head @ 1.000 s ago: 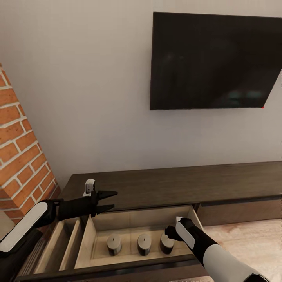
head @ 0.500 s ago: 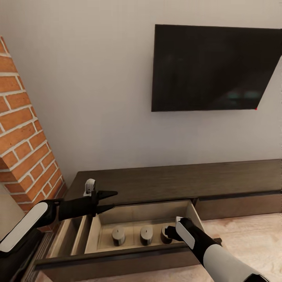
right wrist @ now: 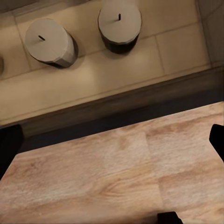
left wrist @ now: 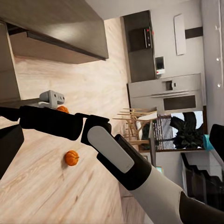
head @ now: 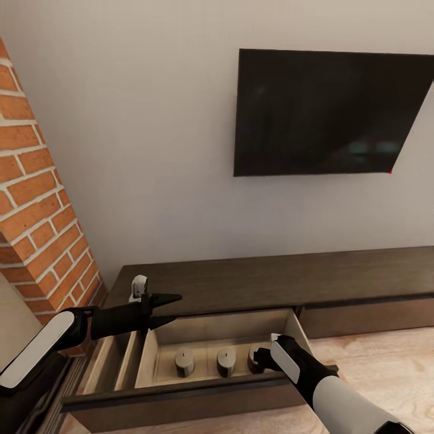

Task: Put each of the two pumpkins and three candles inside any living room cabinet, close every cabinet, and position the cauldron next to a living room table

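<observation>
Open cabinet (head: 253, 283) drawer: we count three candles (head: 226, 361).
Left gripper (head: 172, 308) jaws wide; right gripper's (head: 260, 357) jaws we cannot tell.

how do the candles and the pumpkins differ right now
The candles are grey-beige stubby cylinders; the pumpkins are bright orange and round. The candles stand upright in a row inside the open drawer of the cabinet, while the pumpkins lie out on the wooden floor. All three candles show in the head view; one pumpkin is partly hidden behind the right arm in the left wrist view. Both kinds are small.
</observation>
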Motion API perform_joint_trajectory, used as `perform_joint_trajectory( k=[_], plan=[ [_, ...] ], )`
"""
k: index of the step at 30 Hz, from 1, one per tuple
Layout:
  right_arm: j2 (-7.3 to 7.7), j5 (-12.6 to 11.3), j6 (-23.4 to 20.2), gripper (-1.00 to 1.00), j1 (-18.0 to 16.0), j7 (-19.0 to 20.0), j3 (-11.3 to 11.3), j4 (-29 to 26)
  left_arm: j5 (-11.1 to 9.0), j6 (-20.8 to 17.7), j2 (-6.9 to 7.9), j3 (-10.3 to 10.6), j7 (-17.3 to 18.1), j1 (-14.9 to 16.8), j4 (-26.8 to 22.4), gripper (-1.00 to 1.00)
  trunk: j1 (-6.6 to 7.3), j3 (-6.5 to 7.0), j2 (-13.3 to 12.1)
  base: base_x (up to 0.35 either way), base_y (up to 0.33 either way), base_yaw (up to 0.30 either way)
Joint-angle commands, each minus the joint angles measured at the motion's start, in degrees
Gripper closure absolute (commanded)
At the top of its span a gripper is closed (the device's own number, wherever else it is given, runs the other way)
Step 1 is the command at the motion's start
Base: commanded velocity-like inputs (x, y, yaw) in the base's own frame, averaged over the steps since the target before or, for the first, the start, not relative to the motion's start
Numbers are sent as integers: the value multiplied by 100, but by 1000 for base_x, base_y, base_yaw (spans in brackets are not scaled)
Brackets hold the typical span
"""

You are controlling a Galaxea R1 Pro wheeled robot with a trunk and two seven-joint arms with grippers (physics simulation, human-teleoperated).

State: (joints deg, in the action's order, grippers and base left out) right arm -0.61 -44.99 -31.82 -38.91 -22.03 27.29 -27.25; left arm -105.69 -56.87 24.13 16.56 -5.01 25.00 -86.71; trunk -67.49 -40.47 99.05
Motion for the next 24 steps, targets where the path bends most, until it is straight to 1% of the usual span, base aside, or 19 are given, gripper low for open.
perform_joint_trajectory(
  k=[1, 5, 8, 21, 24],
  plan=[
    [6, -58, -8, -100, -6, -54, 40, -9, -57, -6, 4, 6, -53, 5, -3, -100, 23, 13, -39, 0, 0, 0],
    [7, -59, -8, -100, -5, -55, 40, -9, -57, -4, 4, 6, -53, 5, -3, -100, 111, 85, -199, -14, 0, 0],
    [5, -55, -8, -100, -4, -55, 40, -9, -57, -7, 4, 6, -53, 5, -3, -100, 177, 139, -319, -184, 42, 0],
    [7, -54, -8, -100, -5, -54, 40, -9, -57, -6, 4, 6, -53, 5, -3, -100, 462, 372, -841, -301, 89, 0],
    [7, -54, -8, -100, -7, -51, 40, -9, -57, -5, 4, 6, -53, 5, -3, -100, 462, 372, -841, -330, 42, 0]
  ],
)
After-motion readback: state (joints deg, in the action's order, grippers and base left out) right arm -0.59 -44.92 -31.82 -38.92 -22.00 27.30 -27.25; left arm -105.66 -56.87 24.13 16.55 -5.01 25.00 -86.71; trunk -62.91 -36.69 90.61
